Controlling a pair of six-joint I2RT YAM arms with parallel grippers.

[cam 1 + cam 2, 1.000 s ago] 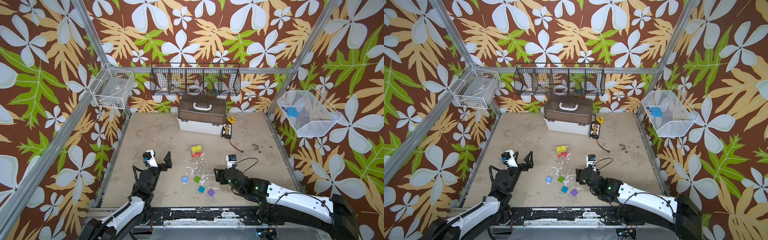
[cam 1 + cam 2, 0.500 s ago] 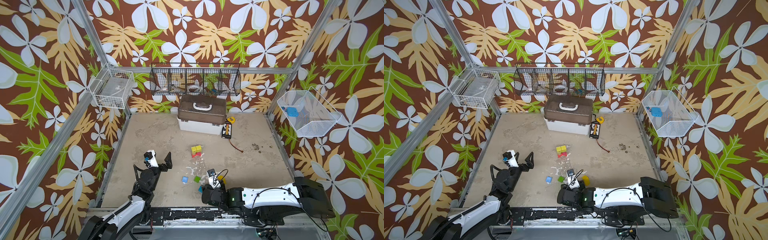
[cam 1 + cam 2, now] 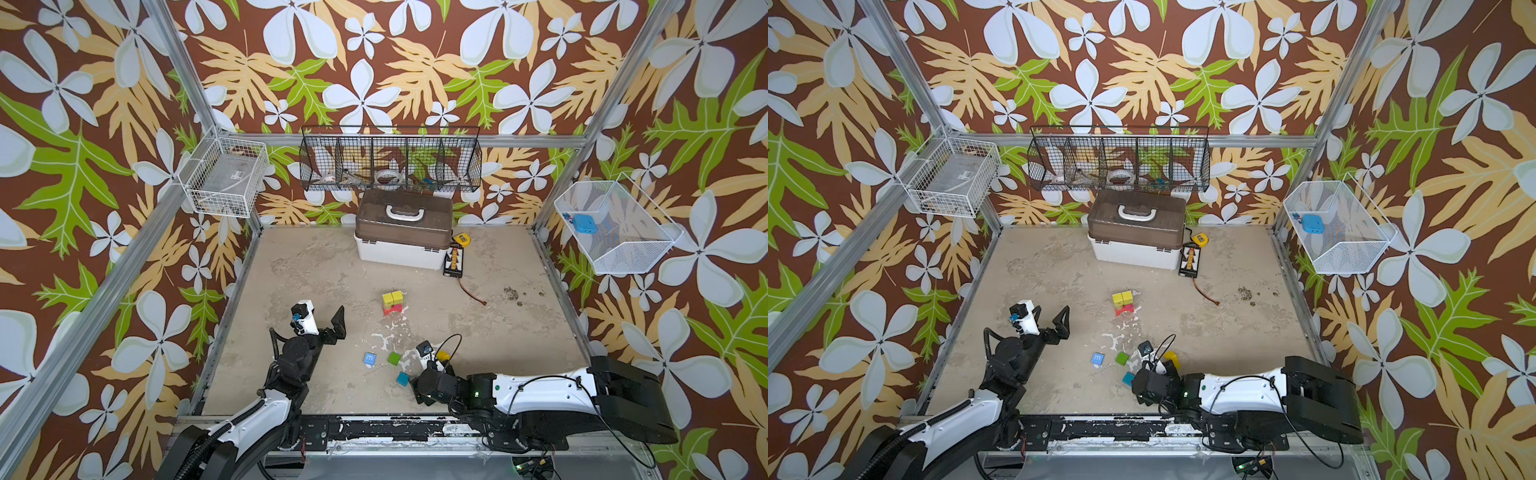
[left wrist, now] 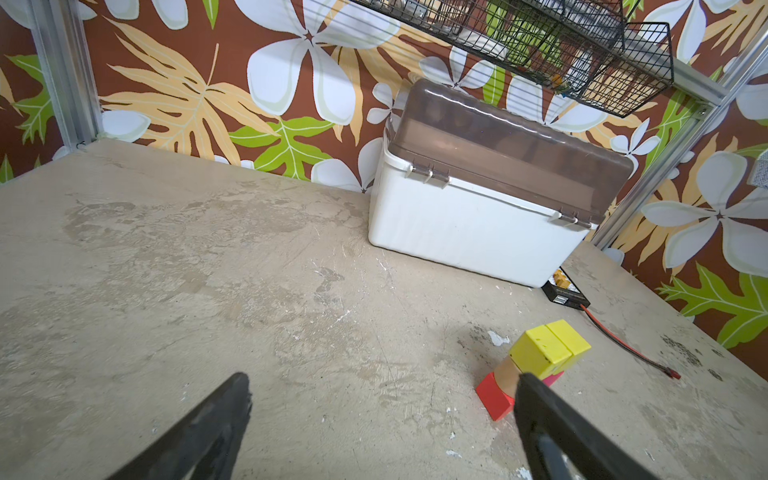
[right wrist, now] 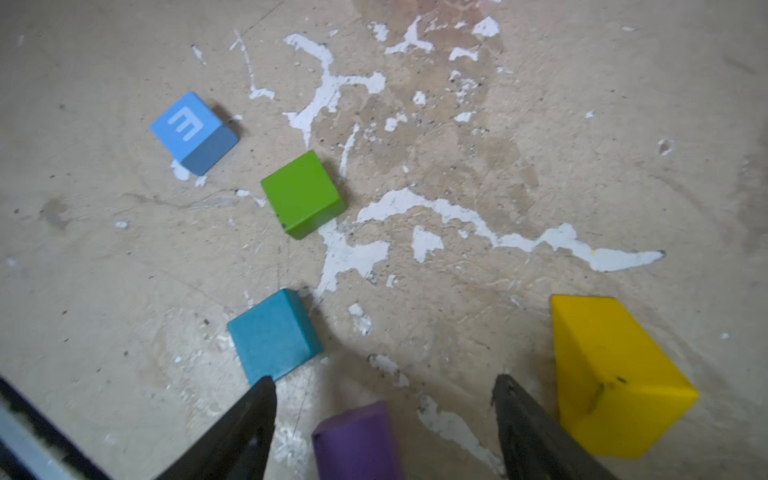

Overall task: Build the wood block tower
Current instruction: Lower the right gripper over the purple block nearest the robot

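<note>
The tower (image 3: 392, 303) stands mid-table: two yellow cubes (image 4: 548, 347) on short cylinders over a red slab (image 4: 492, 395). Loose wood blocks lie nearer the front: a blue cube (image 5: 193, 133), a green cube (image 5: 302, 194), a teal cube (image 5: 274, 336) and a yellow block (image 5: 615, 378). My right gripper (image 5: 384, 386) is open and low over a purple cube (image 5: 355, 440), which lies between its fingers untouched. In both top views that cube is hidden under the right gripper (image 3: 428, 372). My left gripper (image 3: 319, 316) stands open and empty, left of the tower.
A white box with a brown lid (image 3: 403, 232) sits at the back, with a black charger board (image 3: 455, 259) and a red wire (image 3: 471, 291) beside it. Wire baskets (image 3: 390, 160) hang on the walls. The metal front rail (image 3: 374, 428) runs close in front of the right gripper.
The right arm has swung left and toward the front edge, coming down over the purple cube with wider jaws. The yellow block now shows beside it. The left arm has not moved.
</note>
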